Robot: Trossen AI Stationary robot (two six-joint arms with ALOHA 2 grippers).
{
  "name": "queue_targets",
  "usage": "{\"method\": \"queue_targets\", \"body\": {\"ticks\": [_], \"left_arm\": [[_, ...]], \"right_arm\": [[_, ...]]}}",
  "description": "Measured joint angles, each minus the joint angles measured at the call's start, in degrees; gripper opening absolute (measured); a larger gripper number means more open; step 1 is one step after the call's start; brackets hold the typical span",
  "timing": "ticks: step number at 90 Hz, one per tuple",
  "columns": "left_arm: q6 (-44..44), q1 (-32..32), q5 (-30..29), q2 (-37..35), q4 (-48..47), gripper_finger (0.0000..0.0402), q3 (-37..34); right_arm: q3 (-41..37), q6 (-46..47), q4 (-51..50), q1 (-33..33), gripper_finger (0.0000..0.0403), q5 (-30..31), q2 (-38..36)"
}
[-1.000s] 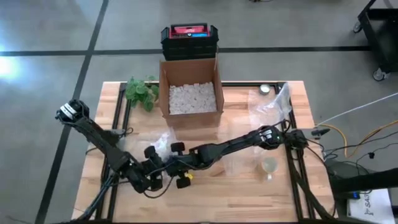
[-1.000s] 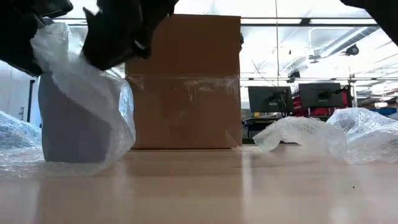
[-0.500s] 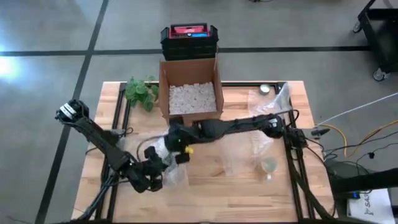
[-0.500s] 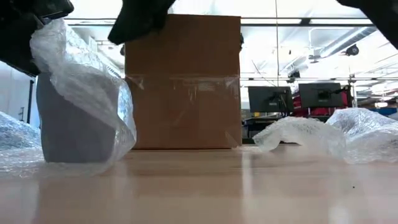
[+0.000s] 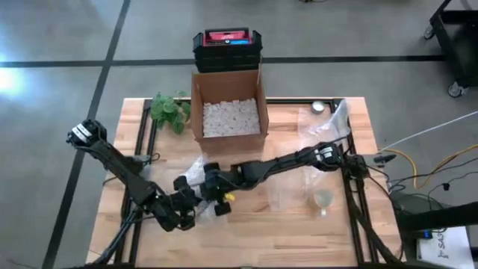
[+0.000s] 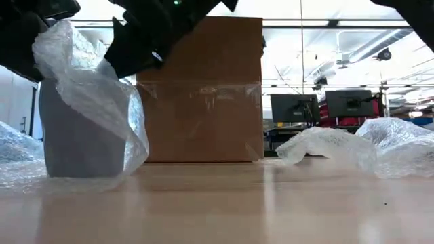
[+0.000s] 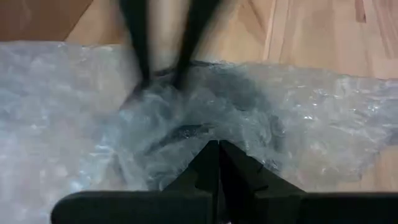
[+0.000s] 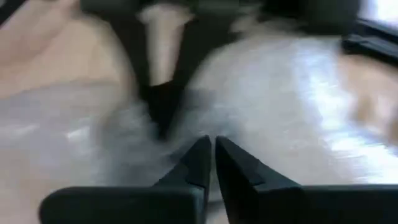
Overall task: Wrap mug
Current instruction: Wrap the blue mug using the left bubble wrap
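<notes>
Low view, mug [image 6: 80,139]: a gray mug stands upright on the table, on the near left part, with bubble wrap around it.
Wrap [image 6: 102,95]: the clear bubble wrap covers the top and one side of the mug and hangs down to the table. More of it lies flat under the mug.
Left gripper [image 5: 188,202]: it sits at the mug, down by the front left of the table. In its wrist view the two fingers [image 7: 211,163] are pressed together and pinch the wrap.
Right gripper [image 5: 214,187]: its arm reaches across the table from the right side, and the gripper hangs just above the mug, close to the left gripper. In its wrist view the fingers [image 8: 200,159] are close together, almost touching, with a thin gap. I cannot tell if they hold any wrap, because that view is blurred.
Box [image 5: 228,112]: an open brown box stands behind the mug, at the middle back of the table. It is full of white packing bits.
Plant [image 5: 168,110]: a small green plant lies left of the box.
Other wrap [image 6: 329,149]: loose wrap sits on the right side of the table, well apart from the mug.
Table [image 5: 284,232]: light wood.
Black case [image 5: 227,43]: it sits behind the box, with a red top.
</notes>
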Motion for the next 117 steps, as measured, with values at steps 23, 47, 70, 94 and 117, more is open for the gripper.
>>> {"method": "queue_targets", "body": {"ticks": [23,47,70,94,117], "left_arm": [[0.2,-0.2,-0.5,-2.6,-12.2,0.0000,11.0],[-7.4,-0.7,-3.3,-2.6,-29.3,0.0000,17.0],[-21.8,-1.4,-5.7,-2.6,-34.4,0.0000,11.7],[-2.0,0.9,-6.7,-2.6,-0.5,0.0000,0.5],[-7.8,1.8,-6.8,-2.5,7.0,0.0000,-7.6]], "right_arm": [[-1.6,1.6,0.5,0.7,0.0001,0.4,1.0],[-1.7,1.6,0.2,0.8,0.0002,0.4,1.0],[-1.3,1.1,-0.1,0.9,0.0002,0.4,1.0],[-1.3,1.1,0.2,0.9,0.0002,0.4,1.0],[-0.2,0.7,-1.5,1.0,0.0002,0.4,-2.5]]}}
